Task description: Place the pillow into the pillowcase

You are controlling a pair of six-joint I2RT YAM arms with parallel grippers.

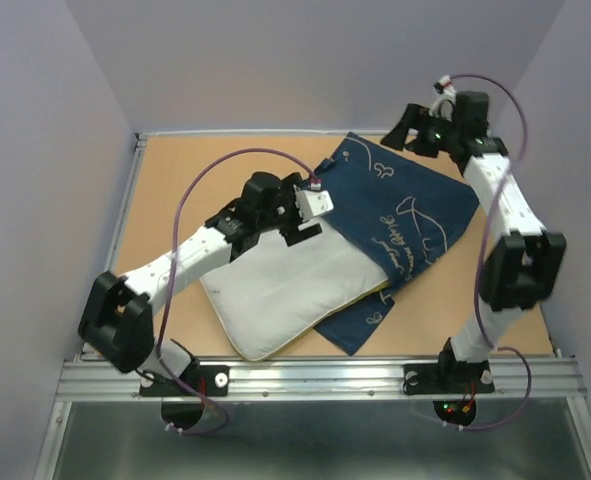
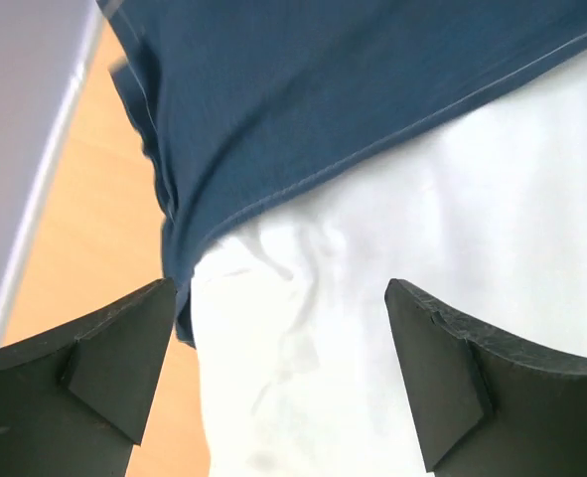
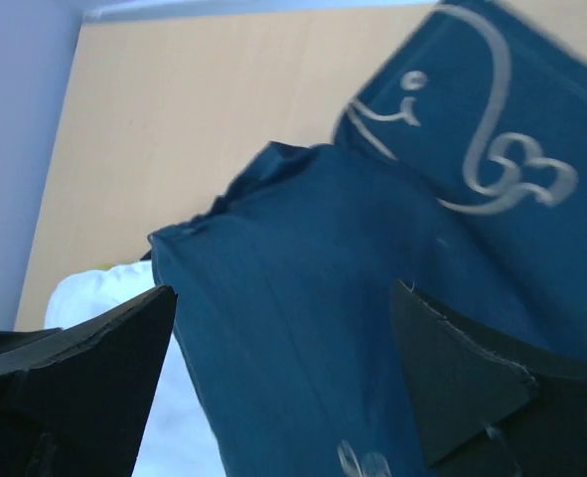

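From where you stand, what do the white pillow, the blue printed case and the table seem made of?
The white rectangular pillow: soft matte fabric over stuffing; puckers and dents. The dark navy pillowcase with white line drawings: thin matte cloth, perhaps cotton; stitched hem, folds. The tan tabletop: smooth wood or laminate, unclear which.

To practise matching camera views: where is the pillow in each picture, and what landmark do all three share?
Top external: pillow at lower centre, far end inside the pillowcase.
Left wrist: pillow fills the lower right.
Right wrist: pillow is a small white patch at lower left.
Shared landmark: the pillowcase's blue edge lying over the pillow.
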